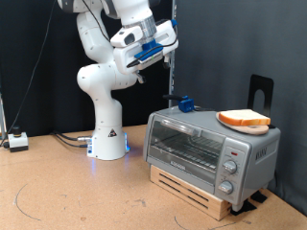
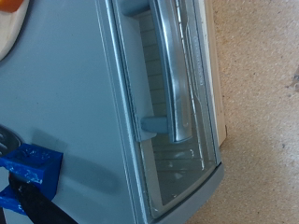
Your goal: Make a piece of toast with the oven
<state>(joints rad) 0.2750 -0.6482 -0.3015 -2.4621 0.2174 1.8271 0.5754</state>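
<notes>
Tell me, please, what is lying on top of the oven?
On the oven roof lies the piece of toast and a small blue object with a black-handled utensil in it. The gripper hangs above, holding nothing visible.

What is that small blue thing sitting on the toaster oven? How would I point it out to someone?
Find the silver-grey oven standing on a wooden pallet at the exterior view's right. On its flat top, at the back corner toward the exterior view's left, sits the small blue object. Its neighbours there are a black-handled utensil resting in it and the piece of toast, pale and flat at the opposite end; the end effector is well above.
</notes>
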